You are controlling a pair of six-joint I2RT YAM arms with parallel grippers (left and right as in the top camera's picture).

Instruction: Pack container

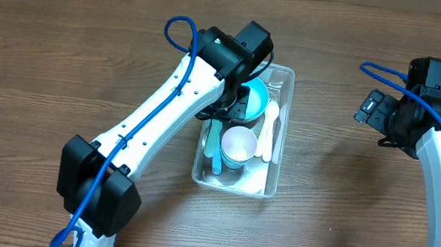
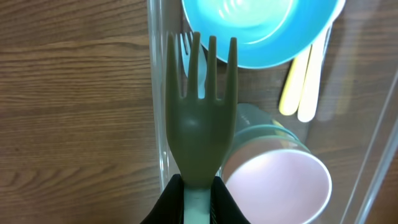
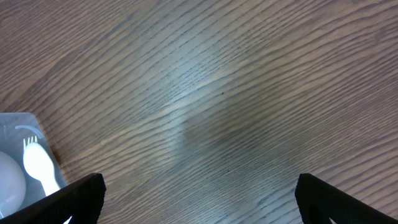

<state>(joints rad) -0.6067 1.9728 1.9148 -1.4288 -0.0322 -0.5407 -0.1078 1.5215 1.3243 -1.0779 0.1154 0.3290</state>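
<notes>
The clear container [image 1: 280, 140] stands at the table's middle. Inside it are a teal bowl [image 1: 256, 101], a white cup [image 1: 239, 146], pale utensils [image 1: 269, 130] and a teal utensil [image 1: 216, 144]. My left gripper [image 1: 227, 107] hovers over the container's left wall [image 2: 158, 93]. It is shut on the handle of an olive green fork [image 2: 200, 112], whose tines point toward the teal bowl [image 2: 261, 31]. The cup [image 2: 277, 180] lies just right of the fork. My right gripper [image 3: 199, 196] is open and holds nothing, over bare wood to the right of the container [image 3: 18, 124].
Yellow and white utensils [image 2: 298, 81] lie along the container's right side, and a white fork [image 3: 40, 165] shows in its corner. A pale blue fork [image 2: 200, 73] lies under the held one. Bare wood table [image 1: 59, 51] surrounds the container.
</notes>
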